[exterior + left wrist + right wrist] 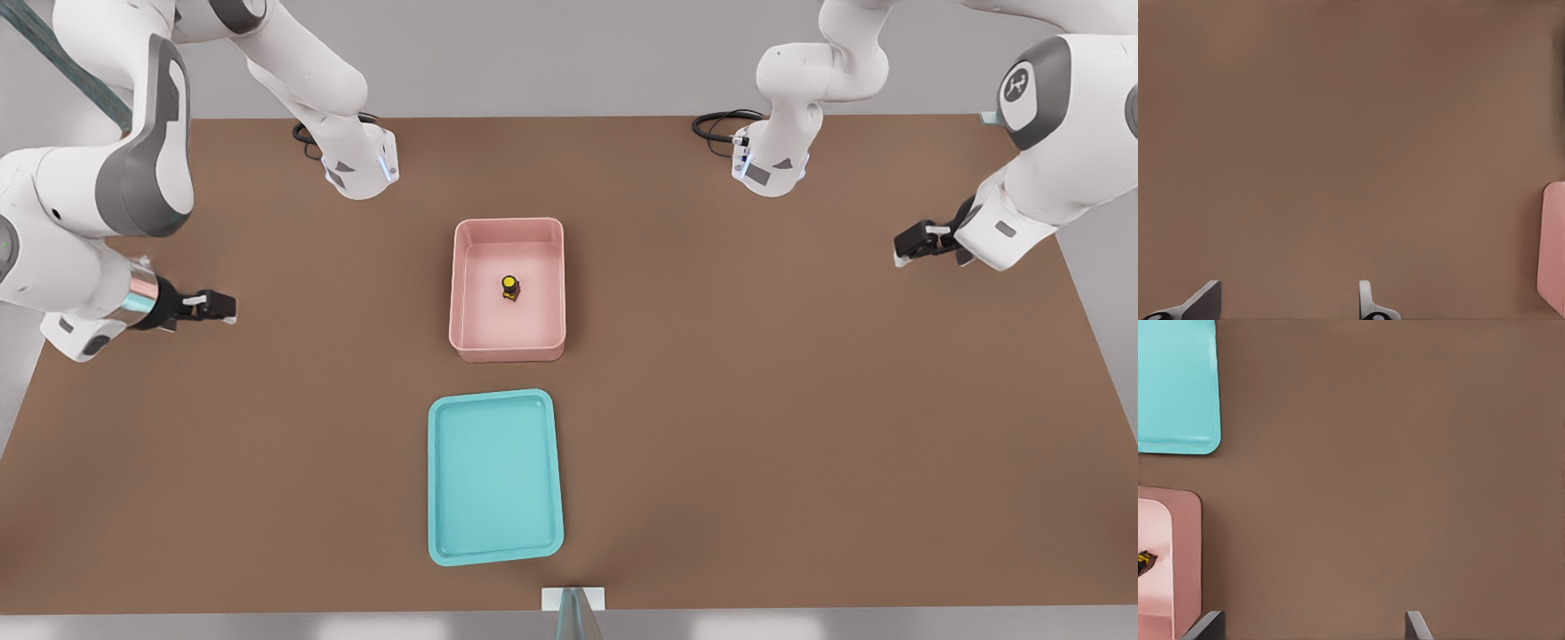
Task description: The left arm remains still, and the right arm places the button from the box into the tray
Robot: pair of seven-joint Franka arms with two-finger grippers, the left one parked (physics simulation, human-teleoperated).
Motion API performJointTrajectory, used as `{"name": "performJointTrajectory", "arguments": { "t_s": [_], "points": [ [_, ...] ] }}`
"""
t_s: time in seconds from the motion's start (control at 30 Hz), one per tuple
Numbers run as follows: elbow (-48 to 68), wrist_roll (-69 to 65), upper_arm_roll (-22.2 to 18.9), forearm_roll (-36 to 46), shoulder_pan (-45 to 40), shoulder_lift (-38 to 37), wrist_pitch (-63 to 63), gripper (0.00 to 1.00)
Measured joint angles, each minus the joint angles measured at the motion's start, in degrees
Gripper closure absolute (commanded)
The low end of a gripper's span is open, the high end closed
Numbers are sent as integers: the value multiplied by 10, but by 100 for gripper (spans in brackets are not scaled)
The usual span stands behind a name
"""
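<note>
Pink walls of the box (508,353) enclose the button (509,287), which stands upright near the middle of the box floor, yellow cap up. The tray (495,476) lies at the box's 6 o'clock in the front view, apart from it. The right arm (107,196) reaches in from the front view's left, and its gripper (218,307) hangs above bare table at the box's 9 o'clock, well apart from it.

The right wrist view shows the two fingers (1418,628) spread wide with nothing between them; it catches just a corner of the tray (1175,387), one end of the box (1185,560) and a sliver of the button (1143,561).

Plain brown table (800,400) fills the scene, backed by a grey wall (569,53), with a black cable (720,120) coiled at one arm base.
</note>
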Motion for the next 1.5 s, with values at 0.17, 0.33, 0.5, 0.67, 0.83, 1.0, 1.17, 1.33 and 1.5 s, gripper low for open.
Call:
{"name": "performJointTrajectory", "arguments": {
  "t_s": [0.17, 0.33, 0.5, 0.67, 0.83, 1.0, 1.17, 1.33, 1.5],
  "points": [
    [63, 30, 147, 25, 270, 10, 30, 0],
    [-177, 185, 105, -5, 424, 40, 142, 0],
    [-343, 295, -90, -17, 503, 31, 340, 0],
    [-447, 391, -98, 18, 545, 28, 506, 1],
    [-548, 464, -102, 2, 545, 28, 666, 1],
    [-569, 521, -100, -4, 548, 46, 768, 1],
    [-577, 562, -103, -25, 542, 57, 823, 2],
    [-591, 592, -125, -86, 540, 56, 847, 2],
    [-606, 615, -137, -143, 538, 55, 858, 2]
  ]
}}
